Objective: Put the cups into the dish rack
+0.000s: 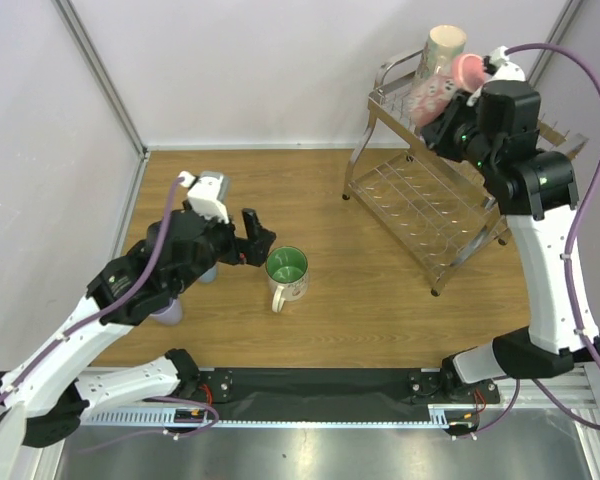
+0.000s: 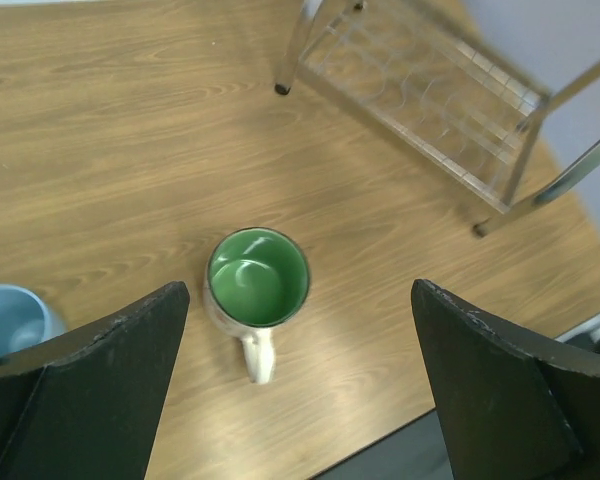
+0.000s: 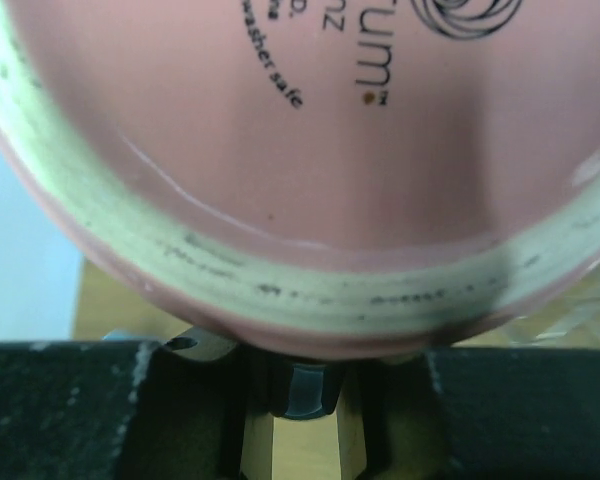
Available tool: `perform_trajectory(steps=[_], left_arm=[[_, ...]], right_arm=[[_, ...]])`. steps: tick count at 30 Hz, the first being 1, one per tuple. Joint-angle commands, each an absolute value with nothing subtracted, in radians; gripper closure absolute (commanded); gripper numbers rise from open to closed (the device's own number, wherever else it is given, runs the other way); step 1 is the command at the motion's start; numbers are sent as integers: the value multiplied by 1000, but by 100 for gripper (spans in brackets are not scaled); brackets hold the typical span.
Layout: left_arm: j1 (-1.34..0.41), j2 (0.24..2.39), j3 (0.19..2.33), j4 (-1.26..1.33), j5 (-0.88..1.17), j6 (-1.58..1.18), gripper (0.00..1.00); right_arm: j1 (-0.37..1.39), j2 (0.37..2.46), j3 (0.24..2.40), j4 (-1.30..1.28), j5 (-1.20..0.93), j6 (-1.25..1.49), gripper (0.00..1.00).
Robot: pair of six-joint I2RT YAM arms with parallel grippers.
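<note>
The white mug with the green inside [image 1: 286, 272] stands upright on the wooden table, handle toward the near edge; it also shows in the left wrist view [image 2: 257, 285]. My left gripper [image 1: 252, 240] hovers just left of it, open and empty, jaws wide apart [image 2: 300, 290]. My right gripper [image 1: 468, 92] is shut on the pink mug [image 1: 470, 68] at the top tier of the dish rack [image 1: 420, 200]. The mug's base fills the right wrist view [image 3: 300, 150]. The beige mug [image 1: 444, 46] sits upside down on the top tier. A pale cup [image 1: 426, 98] rests beside it.
The light-blue tumbler [image 1: 208, 270] stands under my left arm and shows at the left edge of the left wrist view [image 2: 8, 320]. The lavender tumbler [image 1: 166, 310] is nearer the front. The rack's lower tier [image 2: 430, 90] and legs stand to the right.
</note>
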State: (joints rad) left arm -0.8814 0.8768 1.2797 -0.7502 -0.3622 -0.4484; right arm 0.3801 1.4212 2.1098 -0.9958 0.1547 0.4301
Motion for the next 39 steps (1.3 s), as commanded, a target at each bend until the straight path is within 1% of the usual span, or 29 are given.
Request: perform_trajectory(steps=[1,3,4,11,14,20,27,35,36,37,39], left_arm=[[-885,899,1338,-773,-327,-280,1],[-881,903,1328,-764,-334,-252,0],[-873,905,1325,-758,-330,-221,0],[-853,907,1333,-772,-325,-74,0],[-842,894,1307,-755,-354,-25,0],[-815,888,1276,-721,-338,58,0],[-810,861,1247,-716,-330,60,0],[-805,880,1246,-710,-315,57,0],[-804,884,1247,-710,-305,49,0],[-805,885,1247,-710,-301,45,0],[-804,890,1247,-706,-287,29,0]], right_arm=[[257,1414,2168,-919,218,364,100],[206,1423,2163,-914,195,367,100],[151,1436,2161,-917,183,367,100],[22,1476,2137,-925,158,347,100],[8,1496,2120,-924,176,333,100],[8,1561,2147,-931,241,318,100],[6,1609,2163,-959,299,305,100],[8,1611,2145,-994,336,287,100],[8,1605,2135,-989,334,284,97],[6,1589,2123,-986,331,284,86],[8,1580,2091,-982,328,281,80]])
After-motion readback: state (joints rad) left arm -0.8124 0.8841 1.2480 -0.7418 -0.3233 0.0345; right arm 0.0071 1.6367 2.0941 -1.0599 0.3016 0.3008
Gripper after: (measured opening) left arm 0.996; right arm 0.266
